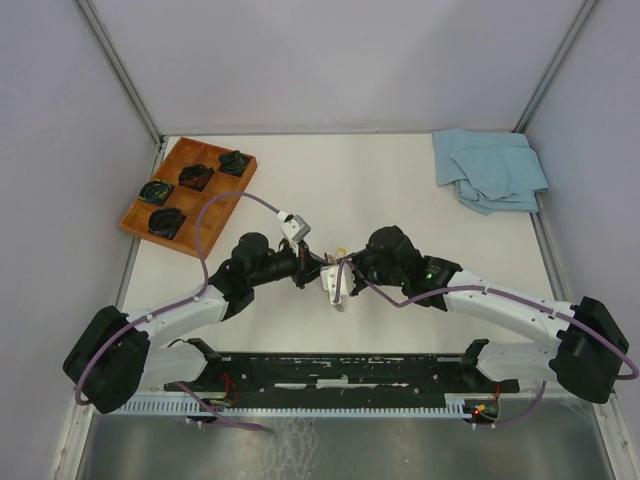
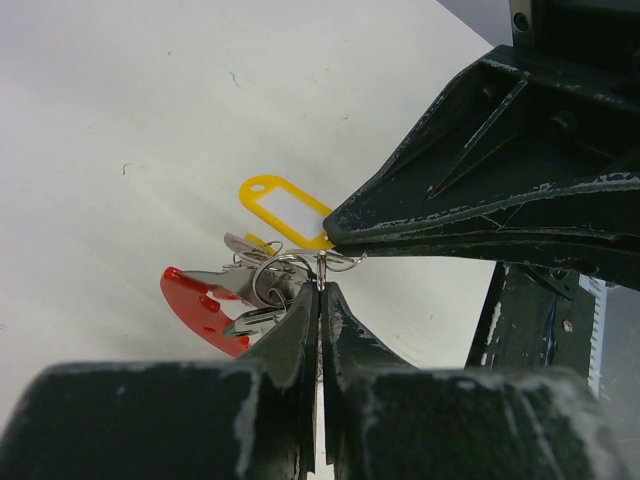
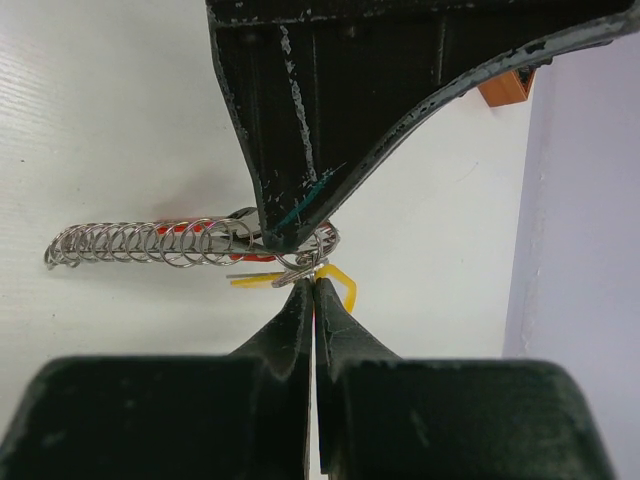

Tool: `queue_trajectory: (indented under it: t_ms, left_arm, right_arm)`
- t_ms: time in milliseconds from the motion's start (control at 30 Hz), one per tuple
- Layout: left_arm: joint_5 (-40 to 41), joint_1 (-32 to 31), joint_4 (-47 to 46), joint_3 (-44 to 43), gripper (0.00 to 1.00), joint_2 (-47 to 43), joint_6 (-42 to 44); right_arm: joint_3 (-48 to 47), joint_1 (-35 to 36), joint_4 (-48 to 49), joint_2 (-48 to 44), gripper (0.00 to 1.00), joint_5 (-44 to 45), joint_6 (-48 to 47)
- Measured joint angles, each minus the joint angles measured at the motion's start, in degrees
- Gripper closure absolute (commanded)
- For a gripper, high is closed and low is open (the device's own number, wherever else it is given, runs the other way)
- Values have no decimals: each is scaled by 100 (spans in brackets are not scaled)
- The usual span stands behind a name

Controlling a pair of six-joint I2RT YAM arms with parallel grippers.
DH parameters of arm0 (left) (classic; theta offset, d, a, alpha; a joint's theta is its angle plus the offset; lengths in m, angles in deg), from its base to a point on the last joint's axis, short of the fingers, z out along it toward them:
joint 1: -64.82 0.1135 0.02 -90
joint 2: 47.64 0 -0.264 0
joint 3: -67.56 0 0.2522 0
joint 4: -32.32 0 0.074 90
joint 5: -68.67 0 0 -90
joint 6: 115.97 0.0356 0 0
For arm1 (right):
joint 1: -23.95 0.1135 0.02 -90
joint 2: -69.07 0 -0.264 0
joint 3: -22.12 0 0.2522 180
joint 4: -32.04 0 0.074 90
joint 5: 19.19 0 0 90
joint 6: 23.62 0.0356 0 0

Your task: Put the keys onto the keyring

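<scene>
Both grippers meet above the table's middle in the top view, the left gripper [image 1: 318, 262] and the right gripper [image 1: 345, 264] tip to tip. In the left wrist view the left gripper [image 2: 320, 290] is shut on the thin wire keyring [image 2: 321, 268]. Silver keys [image 2: 255, 285], a red plastic tag [image 2: 200, 305] and a yellow oval tag [image 2: 285, 212] hang at it. The right gripper's fingers [image 2: 480, 180] pinch the same bunch from above. In the right wrist view the right gripper [image 3: 313, 282] is shut on the keyring [image 3: 300, 266], beside the silver coil [image 3: 140, 243] and the yellow tag [image 3: 343, 280].
A wooden tray [image 1: 203, 222] with several black coiled items [image 1: 167, 220] stands at the back left. A blue cloth [image 1: 488, 168] lies at the back right. A black rail [image 1: 340, 370] runs along the near edge between the arm bases.
</scene>
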Motion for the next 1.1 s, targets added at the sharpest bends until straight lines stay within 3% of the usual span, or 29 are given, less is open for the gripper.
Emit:
queue_trajectory:
  t_ms: [300, 767, 900, 1100]
  left_arm:
    - [42, -35, -264, 138, 97, -162, 11]
    - [111, -63, -1587, 612, 97, 85, -234]
    - [114, -63, -1847, 678, 97, 120, -234]
    - [107, -63, -2006, 706, 96, 120, -232]
  right_arm:
    - [267, 9, 184, -323, 99, 131, 151]
    - [1217, 46, 1259, -568, 99, 81, 951]
    - [1231, 46, 1357, -610, 95, 146, 1123]
    - [1235, 44, 1467, -634, 99, 223, 1307]
